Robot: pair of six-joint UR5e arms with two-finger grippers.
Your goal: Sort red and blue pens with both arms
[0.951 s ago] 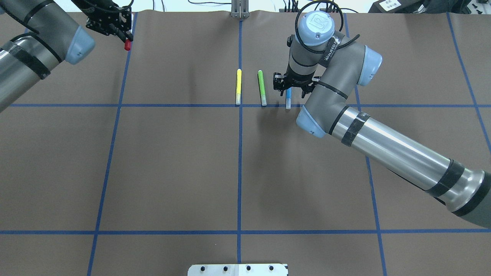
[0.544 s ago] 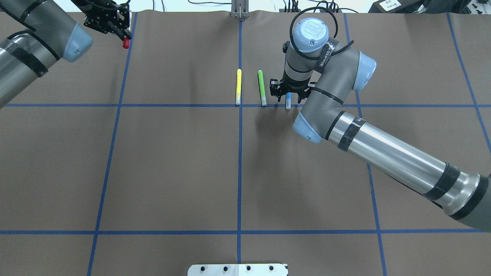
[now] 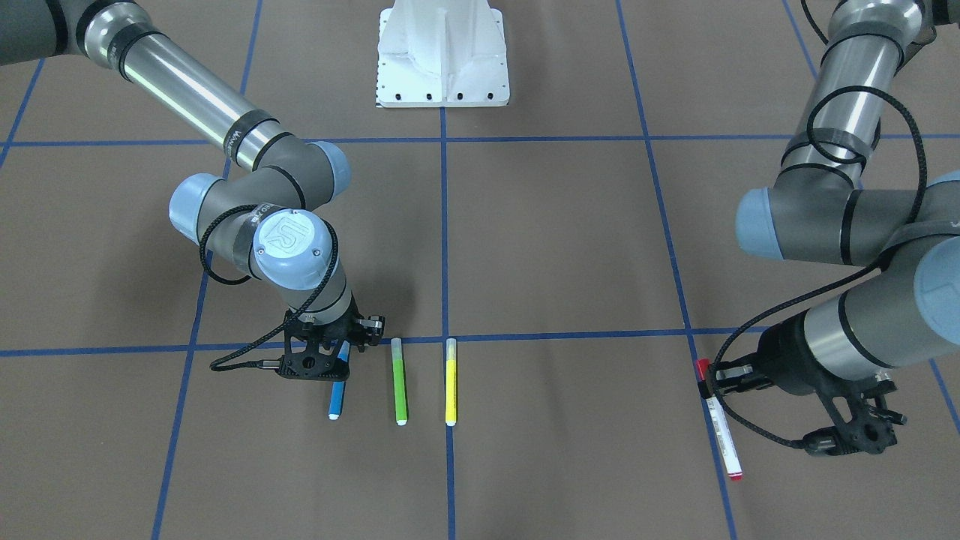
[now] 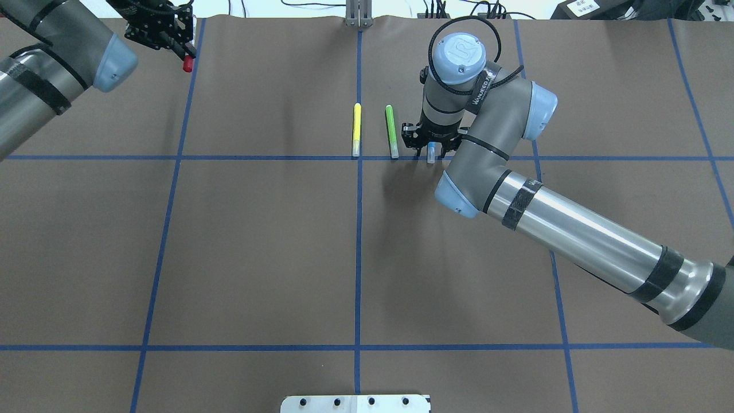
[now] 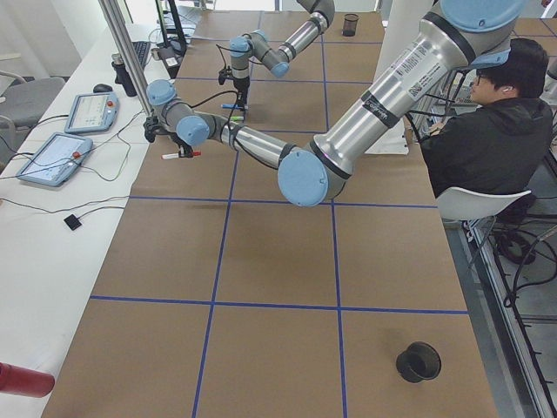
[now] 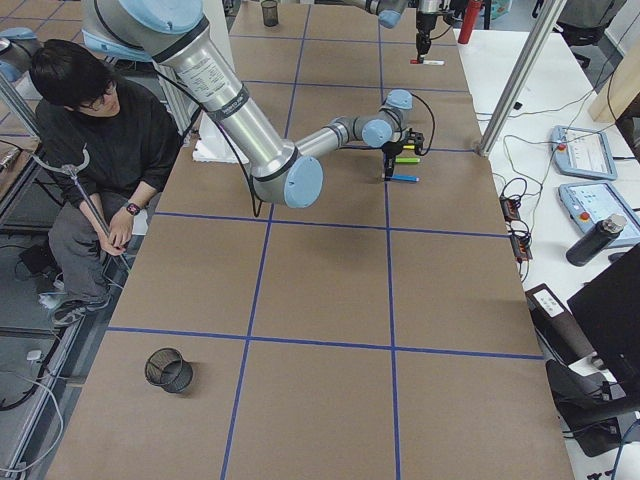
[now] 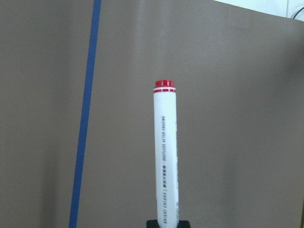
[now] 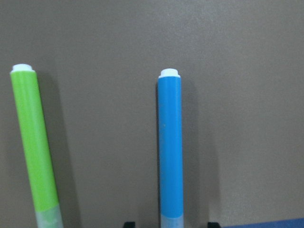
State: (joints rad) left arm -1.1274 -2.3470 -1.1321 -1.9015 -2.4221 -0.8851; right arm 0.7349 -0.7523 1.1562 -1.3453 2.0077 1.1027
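In the front-facing view the right gripper (image 3: 330,358) is hanging over the capped end of the blue pen (image 3: 337,397). The pen is lying flat on the brown worktop (image 3: 562,247), just beside the green marker (image 3: 400,382), with the yellow marker (image 3: 451,382) beyond that. Well apart, on the robot's left, the left gripper (image 3: 712,379) is pinching the red pen (image 3: 721,429) just behind its red cap, and the white barrel is sticking out roughly level. In the overhead view the right gripper (image 4: 429,143) is covering nearly all of the blue pen (image 4: 430,156), so only the clear cap is showing on its near side. A second ago it was standing farther along the barrel with more blue showing, so it is creeping nearer. The left gripper (image 4: 172,41), with the red pen (image 4: 187,65) in it, is sitting in the far left corner much as before, while both markers are lying unmoved. In the left wrist view the fingers (image 7: 151,223) are pressing on the red pen (image 7: 165,161), which is pointing away from the camera over the worktop. In the right wrist view the fingers (image 8: 128,224) are standing spread, one on each side of the blue pen (image 8: 170,142) with a gap on both sides, and the green marker (image 8: 34,142) is lying outside them.
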